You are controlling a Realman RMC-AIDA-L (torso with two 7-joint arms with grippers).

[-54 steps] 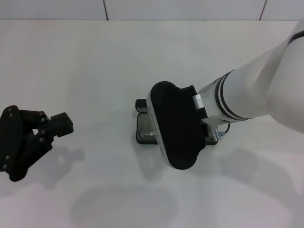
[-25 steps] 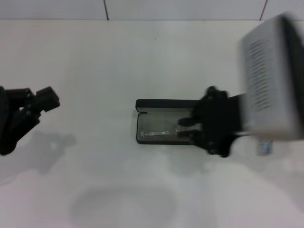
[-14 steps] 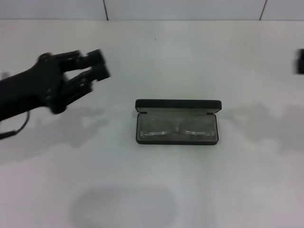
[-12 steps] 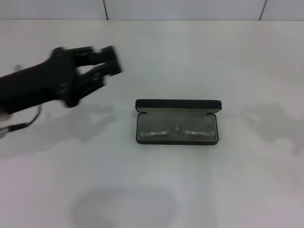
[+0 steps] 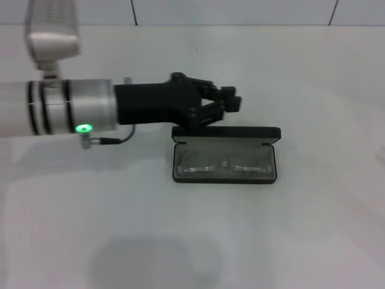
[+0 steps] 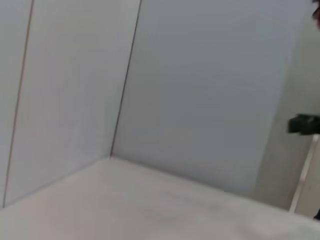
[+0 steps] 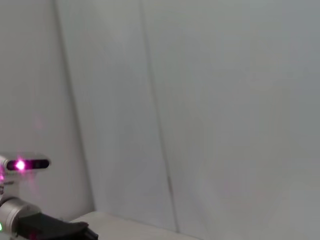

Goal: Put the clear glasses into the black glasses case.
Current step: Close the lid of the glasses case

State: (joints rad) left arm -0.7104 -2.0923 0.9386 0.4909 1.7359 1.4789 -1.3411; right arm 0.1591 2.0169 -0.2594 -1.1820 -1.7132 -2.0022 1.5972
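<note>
The black glasses case point(image 5: 225, 133) lies open in the middle of the white table, its lid standing up along the far side. The clear glasses point(image 5: 224, 162) lie inside it on the grey lining, lens across the case's width. My left arm reaches in from the left, and the left gripper point(image 5: 232, 103) hovers just beyond the lid's far edge, near its middle, with its fingers drawn together and nothing held. Whether it touches the lid I cannot tell. The right gripper is out of view. In the right wrist view, the left arm point(image 7: 30, 225) shows far off.
The white table point(image 5: 192, 241) spreads around the case, with a tiled wall point(image 5: 240, 11) at the back. The left arm's silver and white forearm point(image 5: 66, 108) spans the left half of the table. A small dark shape point(image 6: 304, 124) shows at one edge of the left wrist view.
The right arm pulled away from the case out of view to the right. The left arm swung in from the left to the case's lid.
</note>
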